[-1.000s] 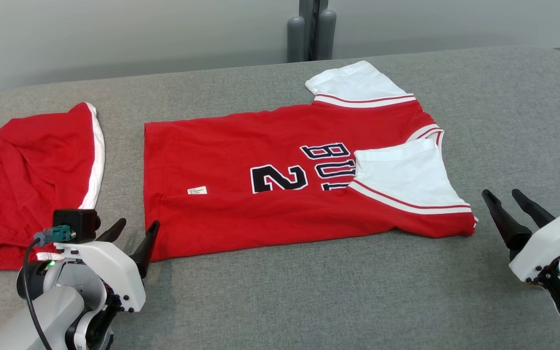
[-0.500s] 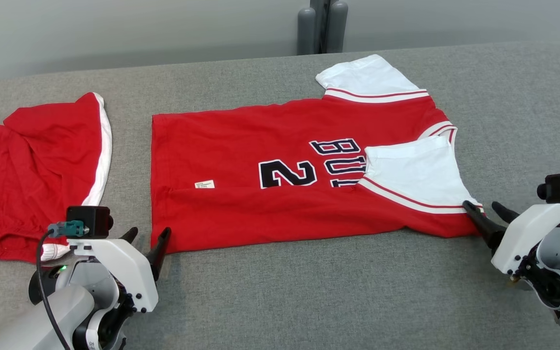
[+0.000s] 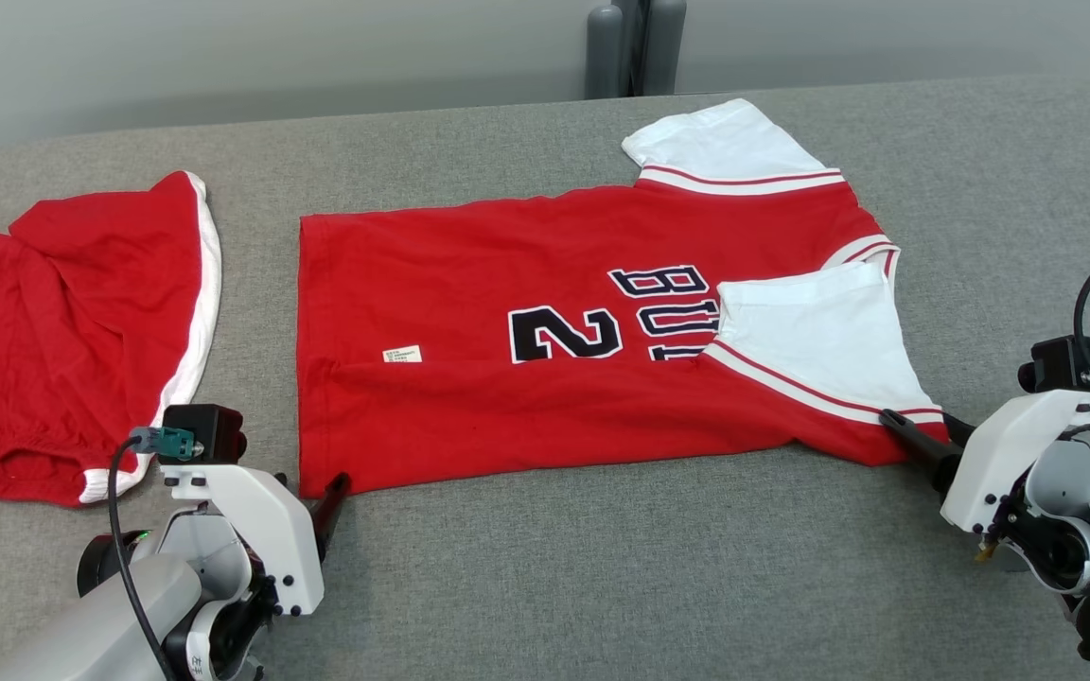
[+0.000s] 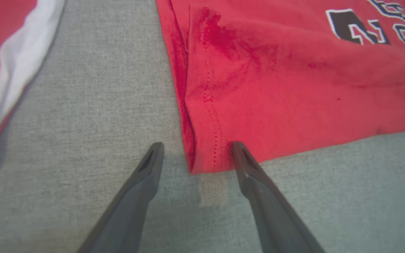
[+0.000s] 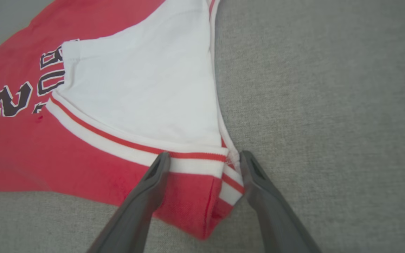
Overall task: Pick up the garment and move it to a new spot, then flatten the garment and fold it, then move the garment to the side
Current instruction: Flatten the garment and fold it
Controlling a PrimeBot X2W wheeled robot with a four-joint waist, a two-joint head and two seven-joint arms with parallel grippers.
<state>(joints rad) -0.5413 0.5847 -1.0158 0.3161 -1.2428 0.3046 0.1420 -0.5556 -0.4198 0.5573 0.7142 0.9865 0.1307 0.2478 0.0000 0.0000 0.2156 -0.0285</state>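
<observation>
The garment [image 3: 507, 397] is a red jersey with white sleeves and a dark "2", spread flat on the grey table [image 3: 602, 586], its near sleeve folded over the chest. My left gripper [image 3: 323, 487] is open at the jersey's near left hem corner. In the left wrist view that gripper [image 4: 196, 144] has one finger on each side of the garment [image 4: 294, 88] corner. My right gripper [image 3: 919, 421] is open at the near right corner. The right wrist view shows this gripper [image 5: 205, 154] straddling the striped sleeve edge of the garment [image 5: 135, 88].
A second red garment with white trim [image 3: 53, 331] lies at the left of the table, close to my left arm, and its trim [image 4: 9, 63] appears in the left wrist view. Two grey posts [image 3: 635, 47] stand behind the table's far edge.
The head camera has shifted. My right gripper has moved left from bare table onto the jersey's near right corner. My left gripper has closed in on the near left hem corner. Both stay open.
</observation>
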